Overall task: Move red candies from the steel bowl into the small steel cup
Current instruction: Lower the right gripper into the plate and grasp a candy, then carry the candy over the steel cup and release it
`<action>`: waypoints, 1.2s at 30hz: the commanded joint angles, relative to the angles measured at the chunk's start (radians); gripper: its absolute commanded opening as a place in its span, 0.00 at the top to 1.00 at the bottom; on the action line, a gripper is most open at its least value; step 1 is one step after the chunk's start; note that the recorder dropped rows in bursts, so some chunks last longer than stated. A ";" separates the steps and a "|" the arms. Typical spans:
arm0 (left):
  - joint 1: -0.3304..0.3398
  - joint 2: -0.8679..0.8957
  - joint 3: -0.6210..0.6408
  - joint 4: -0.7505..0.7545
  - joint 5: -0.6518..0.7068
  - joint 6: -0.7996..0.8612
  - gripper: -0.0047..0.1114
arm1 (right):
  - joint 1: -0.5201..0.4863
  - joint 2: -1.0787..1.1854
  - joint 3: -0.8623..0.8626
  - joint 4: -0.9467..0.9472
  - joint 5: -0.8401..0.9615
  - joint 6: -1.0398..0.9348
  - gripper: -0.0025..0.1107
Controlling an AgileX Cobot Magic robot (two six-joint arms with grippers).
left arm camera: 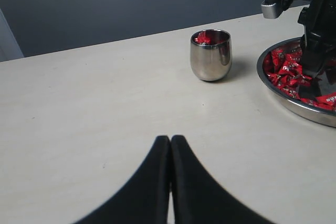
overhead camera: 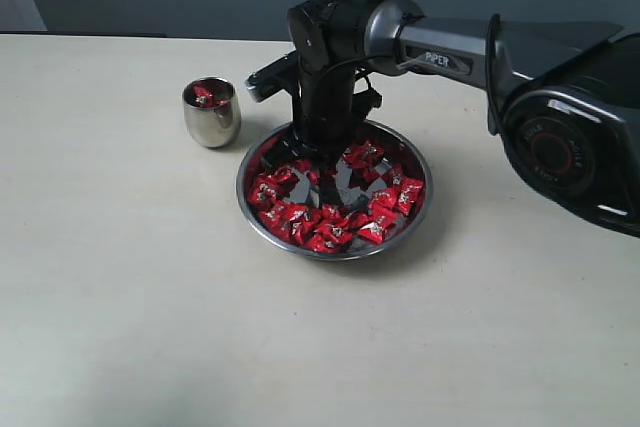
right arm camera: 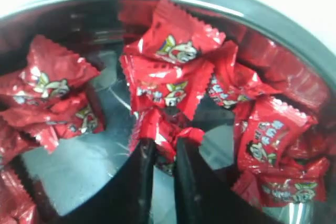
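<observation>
Red candies [right arm camera: 168, 90] crowd the steel bowl [overhead camera: 340, 255]; right pincer [right arm camera: 164, 146] looks clamped on one between its tips. Lift straight so neighbours beside it drop; left pincer [left arm camera: 170, 141] sits together.

The red candies [right arm camera: 168, 90] carry pale marks on shiny red wrappers. The steel bowl [overhead camera: 335, 255] and small steel cup [overhead camera: 210, 122] are silver; the bench [overhead camera: 120, 297] is cream.
</observation>
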 commanded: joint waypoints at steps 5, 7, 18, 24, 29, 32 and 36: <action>-0.003 -0.004 -0.001 -0.001 -0.009 -0.005 0.96 | -0.003 -0.063 0.000 0.002 0.004 0.010 0.98; -0.003 -0.004 -0.001 -0.001 -0.009 -0.005 0.96 | -0.003 -0.086 0.000 0.028 -0.027 0.010 0.98; -0.003 -0.004 -0.001 -0.001 -0.009 -0.005 0.96 | -0.003 -0.098 -0.004 0.463 -0.444 -0.237 0.98; -0.003 -0.004 -0.001 -0.001 -0.009 -0.005 0.96 | -0.003 -0.068 -0.004 0.648 -0.619 -0.350 0.98; -0.003 -0.004 -0.001 -0.001 -0.009 -0.005 0.96 | -0.003 -0.030 -0.004 0.662 -0.650 -0.357 0.93; -0.003 -0.004 -0.001 -0.001 -0.009 -0.005 0.96 | -0.003 -0.016 -0.004 0.664 -0.641 -0.357 0.78; -0.003 -0.004 -0.001 -0.001 -0.009 -0.005 0.96 | -0.003 -0.020 -0.004 0.686 -0.650 -0.357 0.73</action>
